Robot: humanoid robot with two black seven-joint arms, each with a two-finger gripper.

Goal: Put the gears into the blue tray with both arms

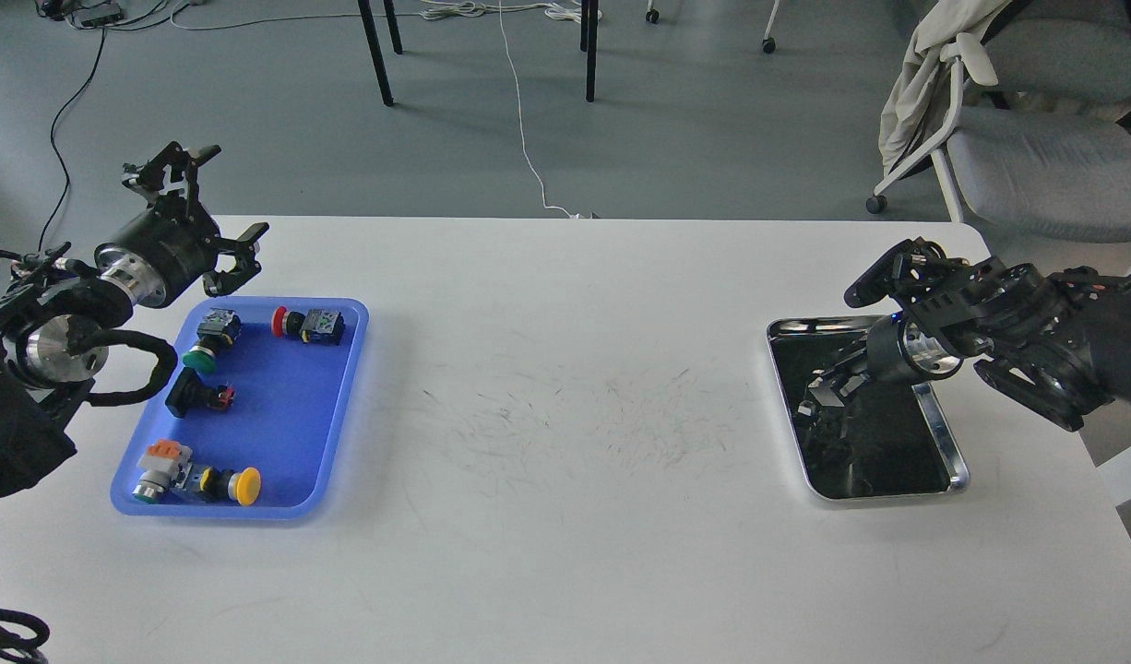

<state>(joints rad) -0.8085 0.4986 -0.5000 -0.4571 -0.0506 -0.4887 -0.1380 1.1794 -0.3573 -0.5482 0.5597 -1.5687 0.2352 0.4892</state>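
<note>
The blue tray (293, 420) lies at the table's left and holds several push-button switches (309, 325) with coloured caps. My left gripper (222, 198) hovers just beyond the tray's far left corner, its two claws spread wide and empty. My right gripper (819, 395) reaches down into the steel tray (955, 461) at the right. Its dark fingers blend with the tray's black inside, so their state does not show. I cannot make out any gears against that black inside.
The white table (565, 443) carries faint scuff marks between the two trays. A grey office chair (1027, 148) draped with cloth stands past the table's far right corner. Black table legs (376, 55) and cables are on the floor behind.
</note>
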